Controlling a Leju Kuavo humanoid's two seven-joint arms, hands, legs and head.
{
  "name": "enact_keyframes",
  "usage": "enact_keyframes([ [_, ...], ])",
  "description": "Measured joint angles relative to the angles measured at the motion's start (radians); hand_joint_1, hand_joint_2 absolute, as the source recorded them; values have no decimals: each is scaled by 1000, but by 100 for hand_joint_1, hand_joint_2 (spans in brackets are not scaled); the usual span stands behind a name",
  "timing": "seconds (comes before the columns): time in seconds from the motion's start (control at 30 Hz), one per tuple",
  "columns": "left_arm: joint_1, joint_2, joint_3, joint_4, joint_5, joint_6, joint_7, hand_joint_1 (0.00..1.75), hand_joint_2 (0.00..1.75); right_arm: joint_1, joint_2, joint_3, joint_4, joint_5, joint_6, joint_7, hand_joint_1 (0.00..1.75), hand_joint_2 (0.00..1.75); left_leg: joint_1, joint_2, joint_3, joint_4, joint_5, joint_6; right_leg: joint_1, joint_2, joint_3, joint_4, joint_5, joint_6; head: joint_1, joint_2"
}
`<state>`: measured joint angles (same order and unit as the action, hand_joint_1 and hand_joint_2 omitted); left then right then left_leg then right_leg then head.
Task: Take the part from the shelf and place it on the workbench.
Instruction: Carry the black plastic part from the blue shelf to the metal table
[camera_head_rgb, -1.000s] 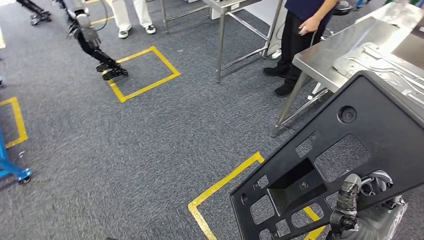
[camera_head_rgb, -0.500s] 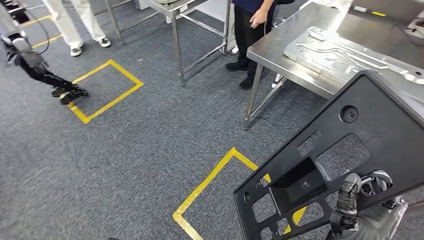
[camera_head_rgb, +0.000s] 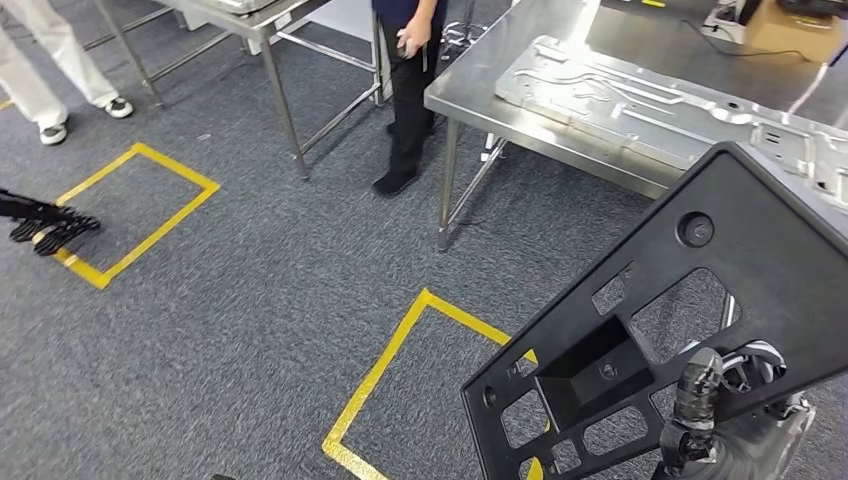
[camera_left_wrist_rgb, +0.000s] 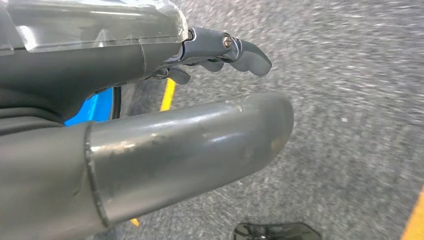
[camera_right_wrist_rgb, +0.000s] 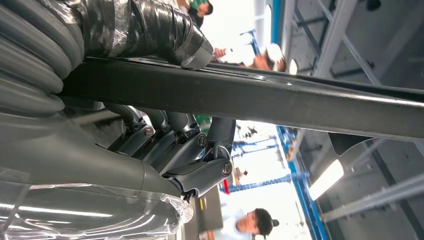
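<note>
— Where was the part (camera_head_rgb: 700, 300) when you looked over?

— Up in the air, in the robot's right hand (camera_head_rgb: 715, 400). It was a big flat black panel full of cut-outs, tilted, held at its lower edge, well above the grey carpet (camera_head_rgb: 250, 300) and the yellow tape square (camera_head_rgb: 400, 360) on it.

— And how did the fingers sit on it?

— The tape-wrapped thumb (camera_head_rgb: 692, 400) lay against the near face, beside one of the openings. From close behind the wrist, the panel's edge (camera_right_wrist_rgb: 250, 97) ran as a dark bar between that thumb (camera_right_wrist_rgb: 150, 30) on one side and the paler fingers (camera_right_wrist_rgb: 200, 150) curled up against the other. So it was clamped between them, firmly closed on the panel.

— Had it reached the workbench (camera_head_rgb: 480, 95)?

— No. The steel bench stood beyond the panel's upper corner, with a pressed metal sheet (camera_head_rgb: 620, 100) lying on it. A person in dark trousers (camera_head_rgb: 410, 110) stood at its end.

— The left hand (camera_left_wrist_rgb: 215, 55)?

— It held nothing. Its fingers (camera_left_wrist_rgb: 245, 52) were loosely bent and apart from the thumb, over the carpet.
</note>
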<state>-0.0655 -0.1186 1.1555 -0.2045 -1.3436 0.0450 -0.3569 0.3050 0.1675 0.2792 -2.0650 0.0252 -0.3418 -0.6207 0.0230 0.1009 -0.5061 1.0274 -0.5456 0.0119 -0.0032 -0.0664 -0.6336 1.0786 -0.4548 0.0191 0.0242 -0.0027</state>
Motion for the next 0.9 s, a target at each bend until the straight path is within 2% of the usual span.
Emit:
enact_keyframes([
  [0.03,-1,0,0,0,0,0,0,0,0,0,0,0,0,0,0,0,175,175,-2,10,5,-3,-4,-6,5,-9,8,-18,-2,-7,0,0],
  [0.1,-5,0,0,0,0,0,0,0,0,1,0,0,-1,0,0,0,175,175,-4,30,20,-13,-9,-17,9,14,10,-23,-5,-19,-1,0],
  [0.13,-7,0,1,0,0,0,0,0,0,3,0,0,-1,0,0,0,175,175,-3,24,27,-13,-14,-23,6,26,14,-29,-4,-25,-1,0],
  [0.17,-10,0,1,0,0,0,0,0,0,3,0,0,-1,0,0,0,175,175,-2,3,27,-1,-25,-27,3,39,20,-36,-2,-31,-1,0],
  [0.2,-11,0,1,0,0,0,0,0,0,2,0,0,-2,0,0,0,175,175,0,-28,15,31,-45,-29,0,50,25,-43,0,-38,-1,0],
  [0.23,-10,0,1,0,0,-1,-1,0,0,1,0,0,-2,0,0,0,175,175,1,-62,-12,84,-73,-30,-2,61,29,-46,1,-44,-2,0],
  [0.27,-8,0,1,0,0,-1,-1,0,0,0,0,0,-2,0,0,0,175,175,1,-83,-49,149,-102,-30,-1,73,30,-47,0,-48,-2,0],
  [0.3,-5,1,1,0,0,-1,0,0,0,-1,0,0,-1,0,0,0,175,175,1,-92,-87,212,-122,-30,0,88,31,-47,-1,-51,-2,0],
  [0.33,-2,1,1,0,0,-1,0,0,0,0,0,0,-1,0,0,0,175,175,0,-95,-116,251,-122,-29,1,104,33,-46,-3,-52,-3,0],
  [0.37,0,1,2,0,0,-1,0,0,0,0,0,0,-1,0,0,0,175,175,0,-97,-130,253,-101,-28,2,121,35,-45,-5,-52,-2,0],
  [0.4,1,1,2,0,0,-1,0,0,0,1,0,0,-1,0,0,0,175,175,0,-102,-126,219,-62,-26,3,138,39,-43,-8,-51,-2,0],
  [0.43,1,1,2,0,0,-2,-1,0,0,0,0,0,-1,0,-1,0,175,175,0,-114,-108,157,-14,-22,3,153,43,-40,-11,-49,-2,0],
  [0.47,1,2,2,0,0,-2,-2,0,0,0,0,0,-1,0,-1,0,175,175,0,-139,-88,97,19,-18,3,166,44,-36,-14,-46,-2,0],
  [0.5,1,2,2,0,0,-3,-3,0,0,0,0,0,0,0,-2,0,175,175,1,-162,-72,50,40,-14,3,180,43,-32,-17,-42,-2,0],
  [0.53,1,2,2,0,0,-4,-4,0,0,-1,0,0,0,1,-3,1,175,175,-1,-180,-63,22,47,-11,1,193,40,-29,-18,-37,-2,0],
  [0.57,0,2,2,0,0,-4,-4,0,0,-1,0,0,0,1,-4,1,175,175,-3,-187,-59,15,44,-8,-2,205,36,-29,-18,-31,-2,0],
  [0.6,-1,2,2,0,0,-5,-5,0,0,-1,0,0,0,1,-4,2,175,175,-4,-177,-55,8,46,-5,-4,219,33,-30,-16,-24,-3,0],
  [0.63,-2,1,2,0,0,-7,-5,0,0,0,0,0,0,2,-5,4,175,175,-3,-162,-50,2,49,0,-6,222,32,-31,-15,-18,-3,0],
  [0.67,-4,0,2,0,0,-7,-5,0,0,0,0,0,0,2,-6,6,175,175,-1,-149,-45,-6,52,6,-4,206,29,-24,-19,-12,-2,0],
  [0.7,-5,-1,3,0,-1,-8,-5,0,0,-1,0,0,0,3,-6,8,175,175,2,-135,-40,-14,55,12,-1,178,17,-1,-33,-8,0,0],
  [0.77,-3,-2,3,0,-1,-9,-6,0,0,-5,-1,0,0,5,-6,12,175,175,3,-105,-34,-21,54,20,-2,108,-36,100,-84,1,3,0],
  [0.8,-1,-2,3,0,-1,-9,-6,0,0,-6,-1,0,0,5,-7,13,175,175,3,-89,-32,-21,51,21,-6,90,-71,161,-109,5,4,0],
  [0.83,1,-2,4,0,-1,-9,-6,0,0,-6,-1,0,0,6,-7,15,175,175,3,-74,-30,-21,48,20,-11,79,-97,206,-121,8,4,0],
  [0.87,3,-2,4,0,-1,-9,-6,0,0,-5,-1,0,0,7,-8,16,175,175,4,-62,-27,-20,44,18,-15,72,-106,219,-114,12,4,0],
  [0.9,2,-2,5,0,-1,-9,-6,0,0,-5,-1,0,0,8,-12,16,175,175,5,-53,-23,-20,40,14,-20,68,-95,195,-90,15,4,0],
])
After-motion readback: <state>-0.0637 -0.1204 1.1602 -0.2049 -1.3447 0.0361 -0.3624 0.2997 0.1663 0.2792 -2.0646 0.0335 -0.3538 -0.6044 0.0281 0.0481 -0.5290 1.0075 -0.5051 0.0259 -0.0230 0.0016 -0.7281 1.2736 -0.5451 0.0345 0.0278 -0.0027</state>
